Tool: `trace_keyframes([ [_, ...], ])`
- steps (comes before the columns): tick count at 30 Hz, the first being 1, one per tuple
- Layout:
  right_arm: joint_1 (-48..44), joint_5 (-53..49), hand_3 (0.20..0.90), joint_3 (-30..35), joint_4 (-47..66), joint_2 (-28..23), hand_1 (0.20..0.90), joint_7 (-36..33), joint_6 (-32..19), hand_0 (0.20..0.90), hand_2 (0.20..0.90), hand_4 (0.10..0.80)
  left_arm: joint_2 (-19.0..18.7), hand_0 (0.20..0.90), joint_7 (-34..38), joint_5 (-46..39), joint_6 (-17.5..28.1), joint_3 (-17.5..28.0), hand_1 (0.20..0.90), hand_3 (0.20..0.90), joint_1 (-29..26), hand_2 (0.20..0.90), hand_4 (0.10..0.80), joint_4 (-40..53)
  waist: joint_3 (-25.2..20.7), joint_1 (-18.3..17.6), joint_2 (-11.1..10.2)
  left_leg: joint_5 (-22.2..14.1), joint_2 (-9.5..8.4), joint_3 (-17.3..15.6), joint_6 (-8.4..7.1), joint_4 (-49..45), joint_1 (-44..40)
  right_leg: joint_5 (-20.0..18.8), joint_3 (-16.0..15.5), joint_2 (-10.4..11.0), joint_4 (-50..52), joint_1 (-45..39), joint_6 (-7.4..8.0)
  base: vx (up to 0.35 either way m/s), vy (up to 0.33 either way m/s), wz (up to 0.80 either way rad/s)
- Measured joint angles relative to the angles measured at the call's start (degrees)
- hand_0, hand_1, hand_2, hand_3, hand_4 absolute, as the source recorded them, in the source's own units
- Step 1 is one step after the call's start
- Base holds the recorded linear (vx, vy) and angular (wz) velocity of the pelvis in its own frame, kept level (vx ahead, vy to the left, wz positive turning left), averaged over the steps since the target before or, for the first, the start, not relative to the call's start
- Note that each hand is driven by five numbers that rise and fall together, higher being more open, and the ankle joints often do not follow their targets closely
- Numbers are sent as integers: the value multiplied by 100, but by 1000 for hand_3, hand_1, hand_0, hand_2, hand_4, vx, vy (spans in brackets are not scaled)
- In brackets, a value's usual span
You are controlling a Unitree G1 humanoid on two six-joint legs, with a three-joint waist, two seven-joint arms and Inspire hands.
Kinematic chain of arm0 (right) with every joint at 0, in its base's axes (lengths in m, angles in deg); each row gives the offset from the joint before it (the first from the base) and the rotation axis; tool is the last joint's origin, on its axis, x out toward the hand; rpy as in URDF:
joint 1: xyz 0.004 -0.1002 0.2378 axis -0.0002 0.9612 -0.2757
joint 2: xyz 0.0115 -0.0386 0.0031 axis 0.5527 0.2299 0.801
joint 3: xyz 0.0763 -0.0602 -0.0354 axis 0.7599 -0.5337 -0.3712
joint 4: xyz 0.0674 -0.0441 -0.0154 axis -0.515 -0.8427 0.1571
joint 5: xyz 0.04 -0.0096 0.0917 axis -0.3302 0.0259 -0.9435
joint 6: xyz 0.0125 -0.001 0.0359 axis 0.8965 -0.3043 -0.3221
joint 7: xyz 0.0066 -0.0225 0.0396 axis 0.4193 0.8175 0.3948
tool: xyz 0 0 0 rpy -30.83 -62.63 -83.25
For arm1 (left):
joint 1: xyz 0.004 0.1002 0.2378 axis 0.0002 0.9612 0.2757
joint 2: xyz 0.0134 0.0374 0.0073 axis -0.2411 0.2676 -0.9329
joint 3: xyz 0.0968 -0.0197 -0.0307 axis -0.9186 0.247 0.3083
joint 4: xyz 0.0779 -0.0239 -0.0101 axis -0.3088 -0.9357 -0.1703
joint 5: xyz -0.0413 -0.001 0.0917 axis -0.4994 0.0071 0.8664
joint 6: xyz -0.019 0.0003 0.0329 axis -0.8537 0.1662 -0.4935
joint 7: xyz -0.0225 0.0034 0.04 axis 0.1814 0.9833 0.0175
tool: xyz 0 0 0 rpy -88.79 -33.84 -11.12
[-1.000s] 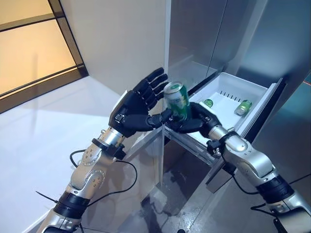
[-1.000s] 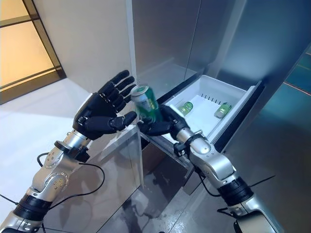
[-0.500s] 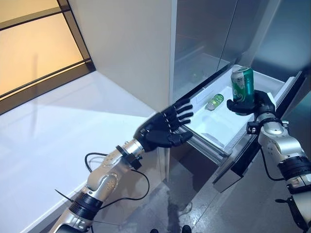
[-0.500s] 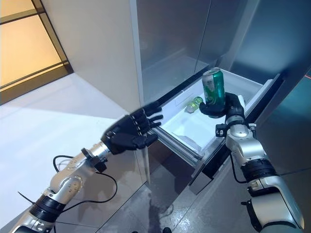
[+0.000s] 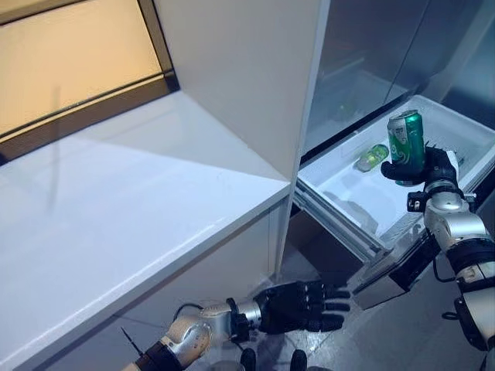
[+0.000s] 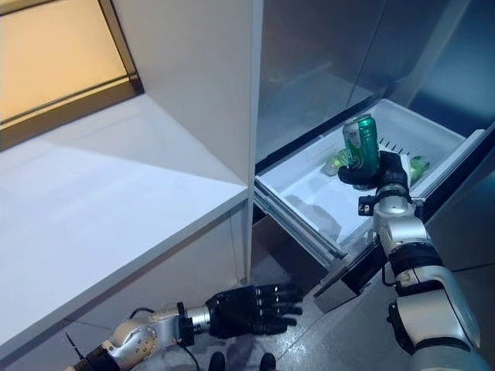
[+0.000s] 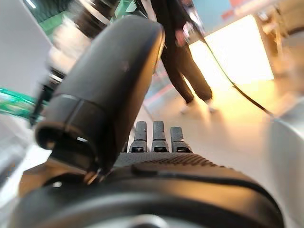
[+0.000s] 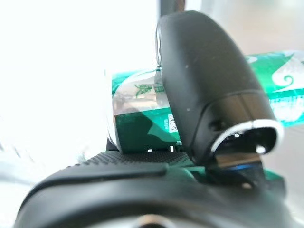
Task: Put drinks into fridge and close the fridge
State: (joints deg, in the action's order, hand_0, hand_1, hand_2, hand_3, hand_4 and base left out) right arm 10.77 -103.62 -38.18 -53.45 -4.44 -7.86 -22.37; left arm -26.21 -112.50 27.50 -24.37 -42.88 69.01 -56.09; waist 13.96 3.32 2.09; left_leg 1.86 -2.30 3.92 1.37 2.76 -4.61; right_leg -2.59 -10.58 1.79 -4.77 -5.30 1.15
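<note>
One big fridge (image 5: 402,54) with grey steel fronts filled the upper right of the scene, and its white drawer (image 5: 352,197) stood pulled far out, so the fridge was not closed. Beside the fridge, on the robot's left, a white cabinet (image 5: 232,69) rose up, and a wide white counter (image 5: 116,216) reached out from it at a lower level, with a warm yellow panel in a dark frame (image 5: 77,54) behind the counter. The grey floor (image 6: 325,332) showed below the drawer. The right hand (image 6: 390,174) was above the open drawer, and its fingers and thumb were curled round a green can (image 6: 362,144), which stood upright in the hand; the right wrist view showed the thumb pressed across the can's side. The left hand (image 5: 298,305) was at about counter height, in front of the edge of the counter and well apart from the drawer, with straight, spread fingers and nothing in it. Inside the drawer a small green bottle (image 5: 373,156) lay on its side near the back wall. In the left wrist view the legs of a person (image 7: 183,61) in dark trousers were visible far off.
</note>
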Motion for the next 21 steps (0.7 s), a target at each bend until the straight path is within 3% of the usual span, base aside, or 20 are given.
trace_keyframes([
  [6,-347,374,200,-154,-289,-3,300,461,132,300,300,100,-31,900,299,1554,976,-21,900,900,-25,900,800,-1965,586,4,-35,15,12,-3,-22,-132,417,-64,-5,-19,48,359,-44,-71,-41,4],
  [9,-369,509,200,-168,-321,-5,300,623,343,300,300,100,-15,900,746,1909,1414,333,900,900,-58,900,800,-2685,876,13,-70,15,4,-10,-22,-216,573,-70,-4,-10,79,471,-49,-33,-37,9],
  [11,-378,607,200,-170,-331,2,300,680,433,300,300,100,48,900,936,2180,1537,593,900,900,-209,900,800,-3112,993,81,-92,15,5,-10,-23,-230,579,-70,-5,-11,93,474,-50,-44,-45,2],
  [16,-558,837,200,-169,-412,0,300,881,824,300,300,100,41,900,1434,3095,1704,1729,900,900,-530,900,800,-4379,1208,161,-157,14,-9,-22,-23,-332,808,-78,-2,12,168,691,-47,-51,-27,1],
  [21,-852,1190,200,-169,-641,-53,300,1004,1058,300,300,100,-99,900,1716,3357,1573,2254,900,900,-554,900,800,-4696,1315,207,-146,13,-13,-35,-22,-448,1034,-82,-1,23,307,928,-46,-52,18,-1],
])
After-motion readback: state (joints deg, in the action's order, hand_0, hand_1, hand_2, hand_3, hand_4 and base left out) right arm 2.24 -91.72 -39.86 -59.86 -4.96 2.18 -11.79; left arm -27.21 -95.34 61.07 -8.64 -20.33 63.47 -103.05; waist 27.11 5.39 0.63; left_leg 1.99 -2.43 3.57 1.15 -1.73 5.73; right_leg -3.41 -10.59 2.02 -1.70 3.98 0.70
